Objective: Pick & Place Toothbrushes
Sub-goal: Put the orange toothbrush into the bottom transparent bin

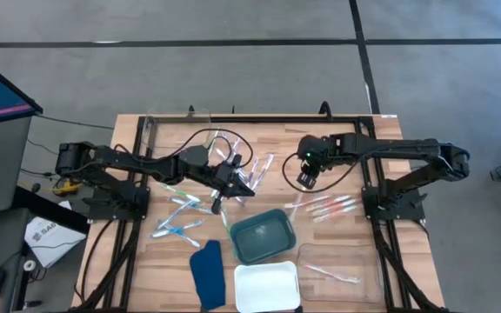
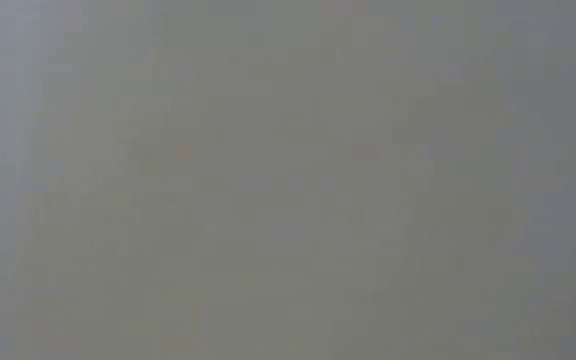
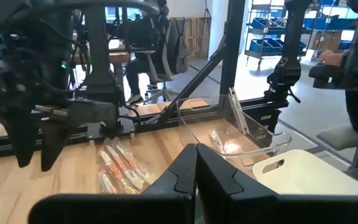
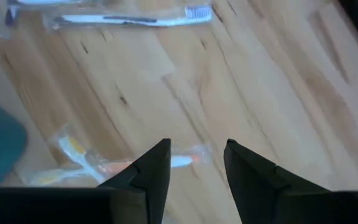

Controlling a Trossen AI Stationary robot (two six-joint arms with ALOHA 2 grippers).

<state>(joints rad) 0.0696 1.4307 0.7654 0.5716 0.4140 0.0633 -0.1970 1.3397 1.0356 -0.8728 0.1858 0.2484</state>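
Meanwhile the right claw (image 4: 196,163), fingers parted and empty, hangs beyond the green tray (image 1: 262,236) over a pink-orange toothbrush (image 4: 180,161), seemingly lined up to pinch it, while the left claw (image 1: 235,180) waits clenched nearby above the counter (image 1: 407,252).

Bench (image 1: 337,143) is pale wood, visible grain, kinda matt. Toothbrushes (image 4: 129,18) sit in glossy clear plastic wrap. Clear tray (image 3: 253,127) is shiny plastic, white tray (image 3: 316,177) smooth and matt.
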